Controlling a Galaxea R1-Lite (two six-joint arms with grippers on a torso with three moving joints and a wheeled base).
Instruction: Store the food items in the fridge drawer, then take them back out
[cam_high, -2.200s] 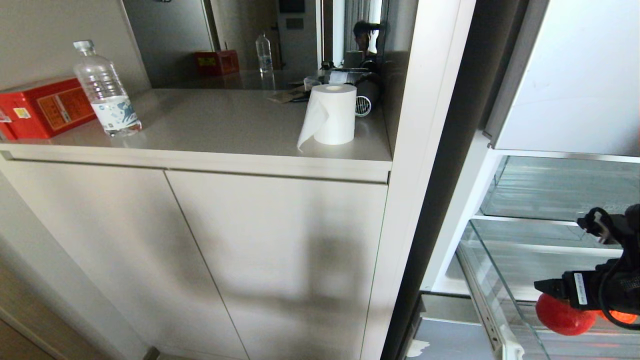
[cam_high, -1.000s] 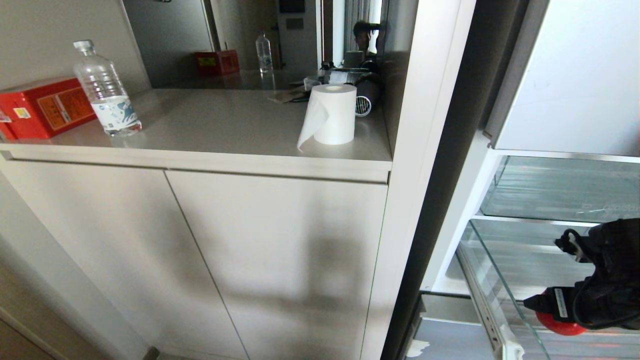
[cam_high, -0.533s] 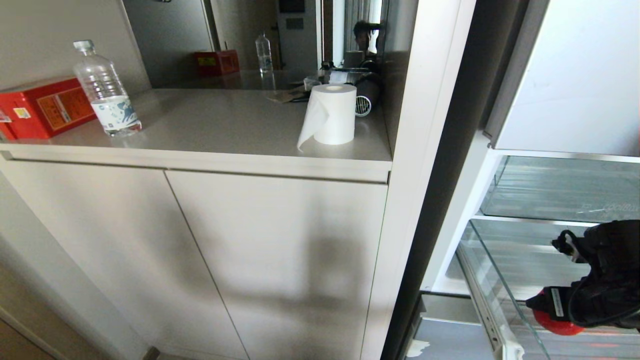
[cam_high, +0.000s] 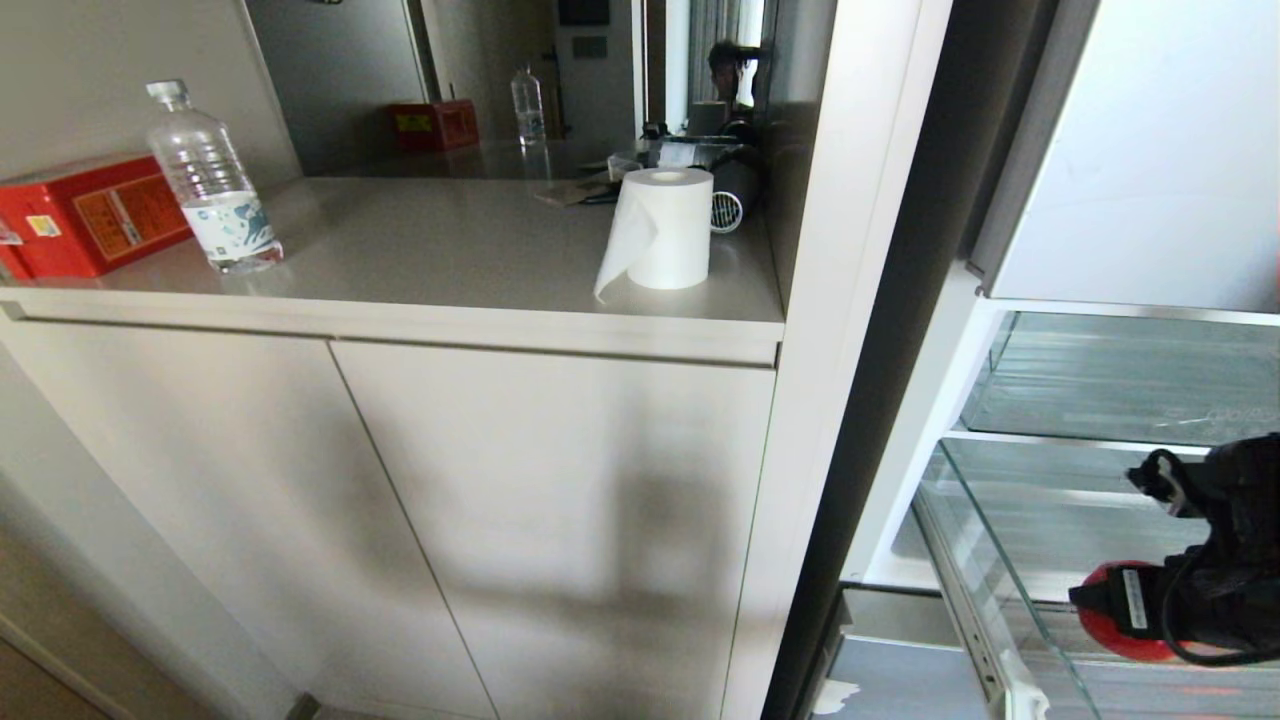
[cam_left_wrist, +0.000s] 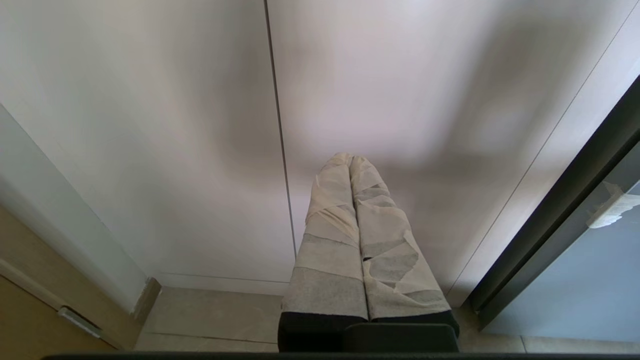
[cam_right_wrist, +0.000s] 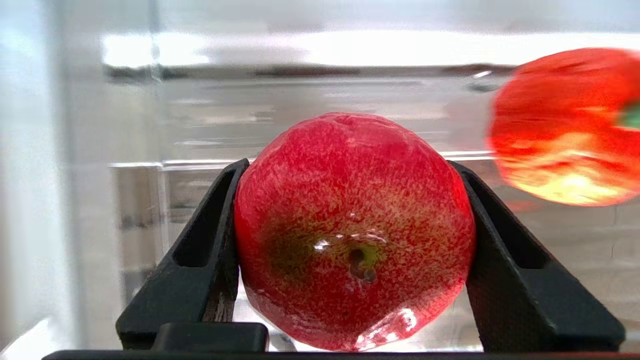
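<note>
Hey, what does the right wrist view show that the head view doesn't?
Only the right wrist view: a second red fruit beyond the held one, and both fingers pressed against the red fruit. Only the head view: the counter with bottle, red box and paper roll. Both: the right gripper, held fruit, and clear fridge drawer.

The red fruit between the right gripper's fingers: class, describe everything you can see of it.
The red fruit is round and glossy, its skin red speckled with yellow-green around a small dark dimple facing the wrist camera. It sits inside the clear fridge drawer, with a black finger of the right gripper pressed against each side. A second orange-red fruit lies apart from it.
</note>
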